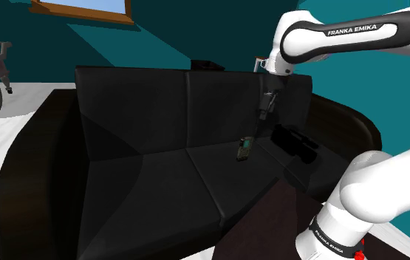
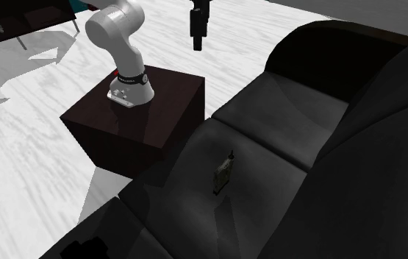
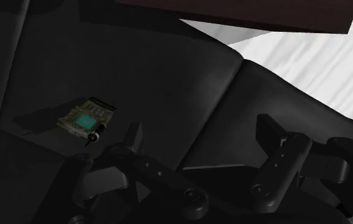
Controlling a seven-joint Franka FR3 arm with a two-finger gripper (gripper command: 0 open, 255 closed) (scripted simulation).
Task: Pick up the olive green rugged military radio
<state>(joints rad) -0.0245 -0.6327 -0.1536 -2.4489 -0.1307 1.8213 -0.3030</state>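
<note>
- Dim overall; the black sofa (image 1: 159, 177) swallows detail.
- White floor (image 2: 33, 169) is bright and carries soft grey shadows.
- Wrist view is darkest; radio (image 3: 87, 118) casts a faint shadow beside it.

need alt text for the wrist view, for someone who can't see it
A small olive green radio with a teal screen lies on the seat of a black sofa, ahead of the open black two-finger gripper, which does not touch it. Beyond the sofa are white floor and a dark brown box stand.
</note>
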